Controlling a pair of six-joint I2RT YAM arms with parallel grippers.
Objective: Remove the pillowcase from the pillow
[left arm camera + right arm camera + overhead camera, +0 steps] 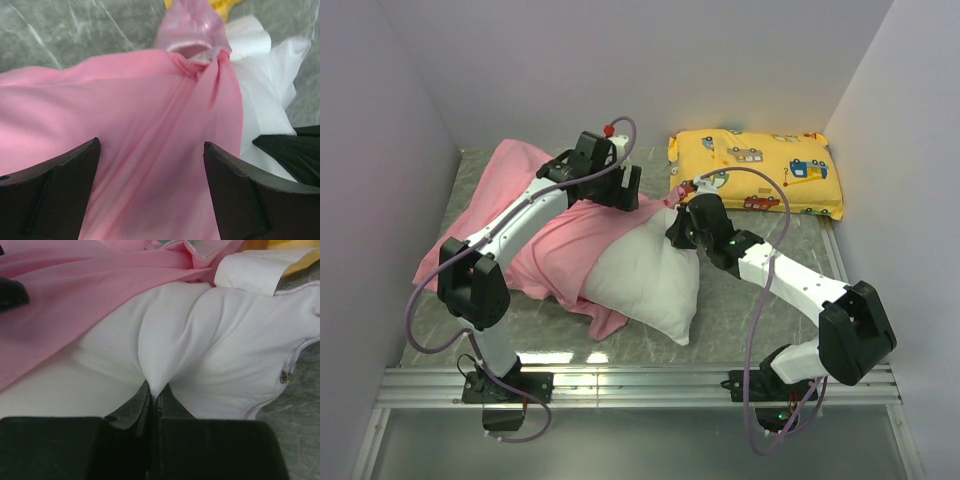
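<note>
Pink pillowcase (535,225) lay bunched at left-centre of the overhead frame on the tabletop (740,310). Left hand (151,145) hovered over the pink fabric, fingers wide apart, gripping nothing. White pillow (645,280) lay at centre, its upper-left end under the pillowcase and its lower end bare. Right hand (154,401) was clamped together on a pinched fold of the pillow. Yellow printed cushion (755,170) sat at upper right.

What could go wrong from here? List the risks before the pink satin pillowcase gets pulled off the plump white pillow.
1. The right gripper is shut on only a thin pinch of the plump white pillow; it may slip under a pull.
2. The left gripper hangs open over the shiny pink satin pillowcase; closing there could also pinch pillow underneath, dragging both.
</note>
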